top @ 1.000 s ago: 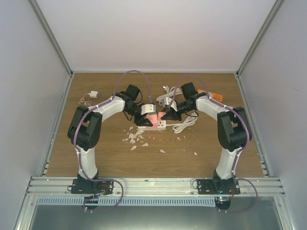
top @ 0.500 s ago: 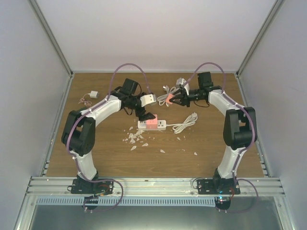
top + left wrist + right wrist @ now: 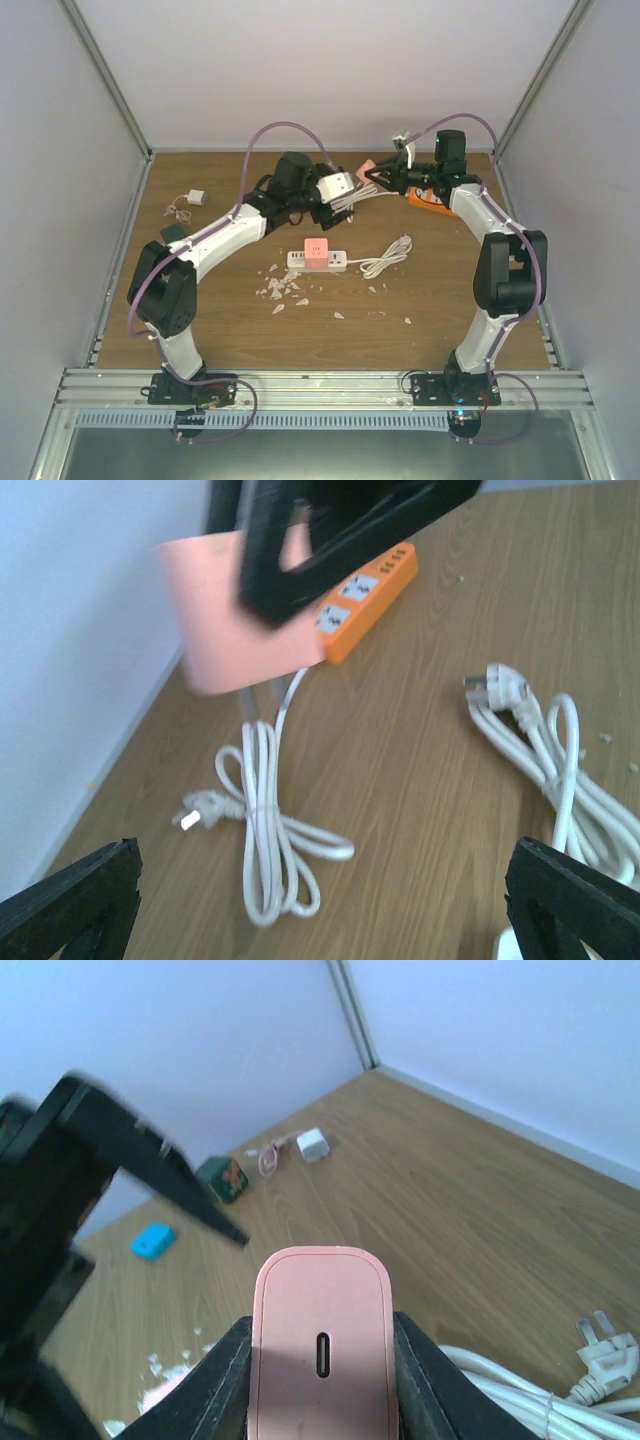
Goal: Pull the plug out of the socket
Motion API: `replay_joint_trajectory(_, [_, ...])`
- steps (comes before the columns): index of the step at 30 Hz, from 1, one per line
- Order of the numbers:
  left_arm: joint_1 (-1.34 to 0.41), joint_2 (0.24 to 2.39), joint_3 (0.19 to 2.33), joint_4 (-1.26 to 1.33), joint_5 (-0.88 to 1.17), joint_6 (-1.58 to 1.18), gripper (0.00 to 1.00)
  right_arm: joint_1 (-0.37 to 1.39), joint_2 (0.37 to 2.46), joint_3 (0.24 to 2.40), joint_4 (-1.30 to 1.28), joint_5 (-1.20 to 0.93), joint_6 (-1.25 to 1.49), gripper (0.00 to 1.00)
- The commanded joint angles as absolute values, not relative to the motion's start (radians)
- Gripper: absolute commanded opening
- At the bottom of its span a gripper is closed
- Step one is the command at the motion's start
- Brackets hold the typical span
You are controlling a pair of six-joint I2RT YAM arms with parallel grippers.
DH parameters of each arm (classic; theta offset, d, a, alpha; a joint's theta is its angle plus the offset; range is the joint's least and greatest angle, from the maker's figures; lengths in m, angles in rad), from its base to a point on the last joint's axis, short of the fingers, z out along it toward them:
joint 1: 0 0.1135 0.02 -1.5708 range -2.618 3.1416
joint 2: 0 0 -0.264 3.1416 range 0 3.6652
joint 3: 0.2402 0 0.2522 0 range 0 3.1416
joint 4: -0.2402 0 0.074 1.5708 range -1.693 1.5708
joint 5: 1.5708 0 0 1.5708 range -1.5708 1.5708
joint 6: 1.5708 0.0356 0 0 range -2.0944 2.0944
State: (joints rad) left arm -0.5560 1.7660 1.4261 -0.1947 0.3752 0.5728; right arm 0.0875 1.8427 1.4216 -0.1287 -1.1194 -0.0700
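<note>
My right gripper (image 3: 372, 175) is shut on the pink plug (image 3: 366, 169), held in the air over the back of the table, well off the white socket strip (image 3: 318, 260). In the right wrist view the plug (image 3: 320, 1355) fills the gap between the fingers (image 3: 200, 1385). A pink block (image 3: 316, 249) sits on the strip. My left gripper (image 3: 345, 193) is open and empty, raised beside the right one. Its wrist view shows the plug (image 3: 240, 620) in the right gripper's black fingers above a coiled white cable (image 3: 265, 825).
An orange power strip (image 3: 430, 197) lies at the back right, also in the left wrist view (image 3: 370, 585). White cable coils (image 3: 385, 258) lie near the socket strip. White scraps (image 3: 280, 290) litter the middle. A white adapter (image 3: 195, 197) and a green object (image 3: 174, 232) are at left.
My right gripper has lifted the pink plug up and back, away from the white strip. My left gripper has left the strip and risen toward the back.
</note>
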Motion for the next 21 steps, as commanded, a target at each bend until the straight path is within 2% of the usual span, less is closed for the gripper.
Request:
replay_joint_trajectory(1, [-0.642,1.764,1.478,-0.006,0.203,0.520,0.99,0.062,1.806,1.459,0.045,-1.135,0.217,0.08])
replay_joint_trajectory(7, [-0.690,1.838,1.575,0.048,0.012,0.476,0.99,0.059,1.774,1.415,0.143,-1.136,0.354,0.10])
replay_joint_trajectory(11, [-0.697,1.874,1.615,0.037,0.009,0.490,0.98,0.059,1.755,1.371,0.187,-1.138,0.400,0.10])
replay_joint_trajectory(17, [-0.701,1.927,1.687,0.013,0.008,0.509,0.92,0.059,1.741,1.365,0.189,-1.140,0.393,0.10])
replay_joint_trajectory(21, [-0.705,1.942,1.701,0.041,0.011,0.540,0.83,0.058,1.744,1.367,0.188,-1.146,0.393,0.11])
